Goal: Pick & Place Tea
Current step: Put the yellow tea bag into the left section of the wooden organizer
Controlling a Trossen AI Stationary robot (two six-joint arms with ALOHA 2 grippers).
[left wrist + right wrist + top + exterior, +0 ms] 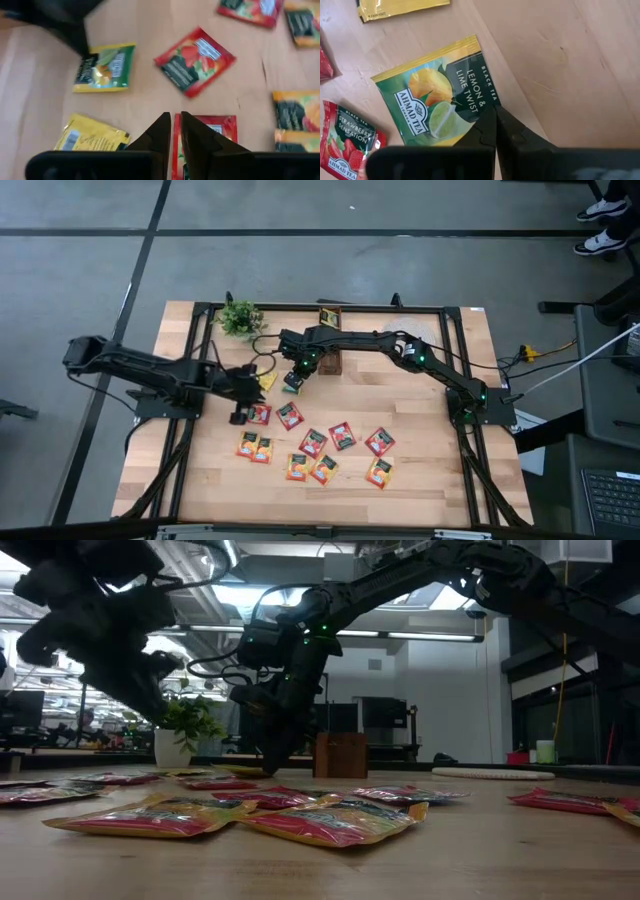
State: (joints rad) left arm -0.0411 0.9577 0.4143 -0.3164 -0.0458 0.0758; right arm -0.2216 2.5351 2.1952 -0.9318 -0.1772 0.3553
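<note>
- I have the right gripper (495,112) pinched flat on the edge of a green sachet (437,92), near the middle of the table's (440,490) far half, just in front of the brown box (330,362) that sits by the far edge.
- From the wrist view I cannot tell whether that sachet is off the wood or only pinned against it.
- My left gripper (172,127) is nearly closed, only a sliver between the fingers, tips over the edge of a red sachet (207,137); whether it actually has the foil, I cannot tell.
- The rest of the sachets (320,450) lie scattered over the middle and towards the near edge, a yellow one (90,137) and another red one (195,60) close to my left gripper.
- I judge these to be very light, thin, limp foil packets, slick on top, likely to slide on the wood or buckle rather than lift cleanly.
- Best hold, I think, is a crimped edge or a corner, not the flat centre.
- The tea bag inside could be crushed by a hard squeeze, so I would go gently.
- Readable on the green one: "AHMAD TEA", "BLACK TEA", "LEMON & LIME TWIST".
- A red sachet (347,145) beside it reads "STRAWBERRY", with the same Ahmad Tea badge.
- A small plant (240,318) stands at the far left corner.
</note>
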